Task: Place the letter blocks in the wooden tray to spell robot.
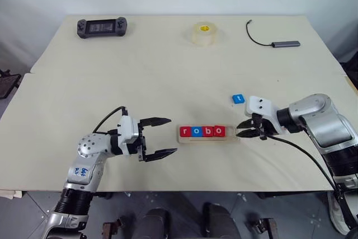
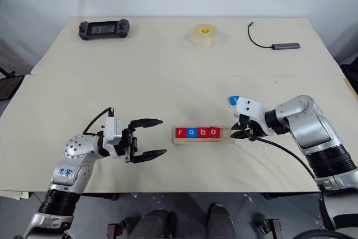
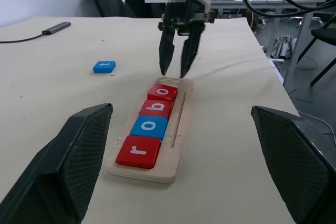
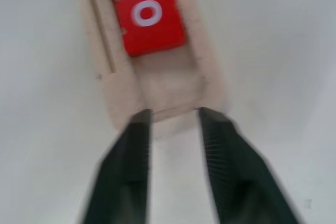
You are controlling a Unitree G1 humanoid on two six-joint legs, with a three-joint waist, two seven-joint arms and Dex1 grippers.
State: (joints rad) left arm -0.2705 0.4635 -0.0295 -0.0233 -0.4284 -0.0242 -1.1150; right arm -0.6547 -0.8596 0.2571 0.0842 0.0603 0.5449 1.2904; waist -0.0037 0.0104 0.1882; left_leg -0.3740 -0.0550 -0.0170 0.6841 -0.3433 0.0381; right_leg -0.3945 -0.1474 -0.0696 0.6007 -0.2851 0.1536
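The wooden tray (image 1: 231, 134) lies near the table's front edge. Four letter blocks sit in it: a red r (image 1: 185, 132), a blue o (image 1: 196, 132), a red b (image 1: 208, 131) and a red o (image 1: 219, 131). The tray's right end is bare. A blue t block (image 1: 238, 98) lies on the table a short way behind that end. My right gripper (image 1: 239, 130) points down at the tray's right end, its fingers a little apart with nothing between them. Left of the tray, my left gripper (image 1: 172, 135) is wide open and empty.
At the back of the table are a black game controller (image 1: 102, 27) on the left, a roll of tape (image 1: 204, 33) in the middle and a grey hub with a black cable (image 1: 285, 43) on the right.
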